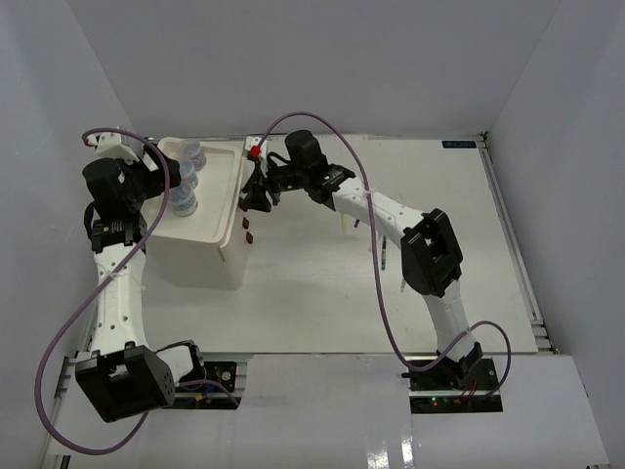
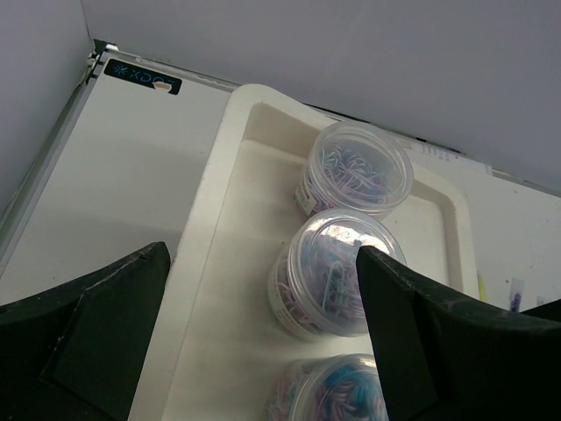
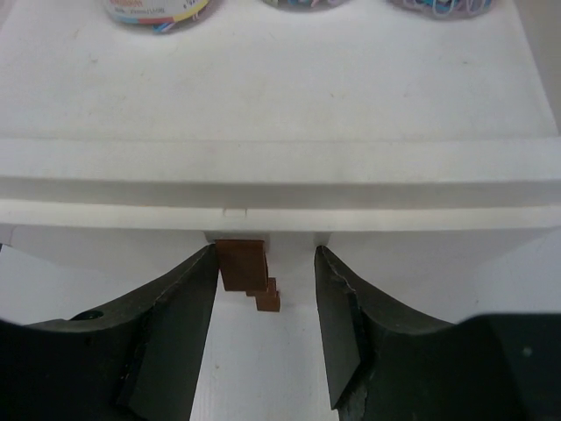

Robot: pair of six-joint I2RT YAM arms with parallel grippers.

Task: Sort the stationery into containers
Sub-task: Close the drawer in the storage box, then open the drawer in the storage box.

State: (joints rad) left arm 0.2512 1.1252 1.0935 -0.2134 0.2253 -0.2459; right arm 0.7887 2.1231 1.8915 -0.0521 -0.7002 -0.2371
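Observation:
The white box unit (image 1: 200,256) stands at the left, and its top tray (image 2: 230,230) holds three clear jars (image 2: 355,168) (image 2: 326,272) (image 2: 337,393) of coloured clips in a row. My left gripper (image 2: 263,263) hovers over the tray's left rim, wide open and empty. Its right finger (image 2: 438,333) hangs above the jars. At the box's right face, my right gripper (image 3: 265,263) is open around a brown drawer knob (image 3: 241,261). The knob lies against the left finger (image 3: 188,316), with a gap to the right one. A few thin pens (image 1: 388,256) lie on the table under the right arm.
A second brown knob (image 3: 267,298) sits just below the first. White walls enclose the table on three sides. The right arm (image 1: 430,249) stretches across the middle of the table, its purple cable looping above it.

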